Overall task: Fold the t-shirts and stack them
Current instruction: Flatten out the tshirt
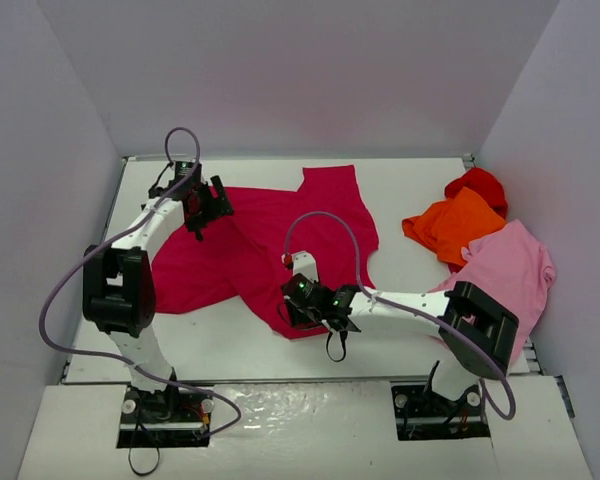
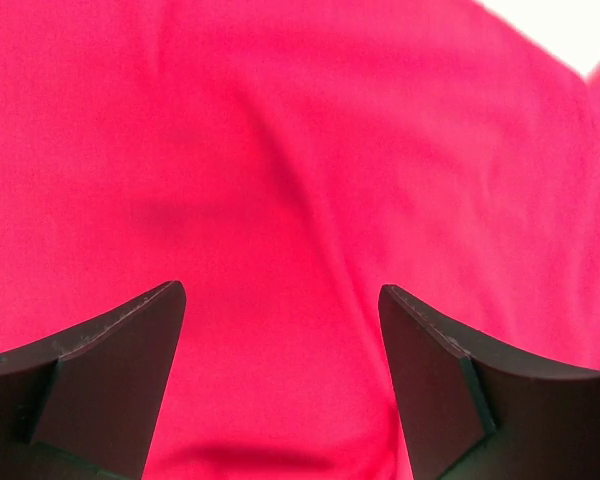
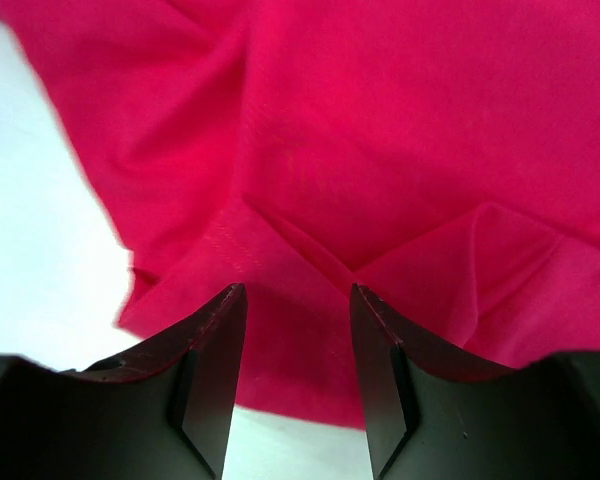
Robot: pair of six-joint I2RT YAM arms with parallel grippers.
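Crimson shirt: a large, soft, plain magenta-red cloth t-shirt (image 1: 280, 235) lies opened out on the left and middle of the table. It is mostly smooth, with one short sleeve pointing to the far side.
Its near hem: rumpled, with a stitched edge folded over into shallow angular creases (image 3: 280, 240).
Table: a flat, matte white board (image 1: 400, 180) bears all four shirts.
Heap at right: a crumpled orange cloth t-shirt (image 1: 450, 225) lies between the other two. A bunched bright red cloth t-shirt (image 1: 477, 185) touches its far side, and a light pink cloth t-shirt (image 1: 510, 265) is spread on its near side, reaching the table's right edge.
Left gripper (image 2: 280, 290): its dark, wedge-shaped fingers are spread wide over the crimson shirt's far left part, with nothing between them.
Right gripper (image 3: 298, 288): its fingers are parted over the crimson shirt's near hem, and no cloth is pinched between them.
Surround: plain white walls (image 1: 280, 70) stand on three sides.
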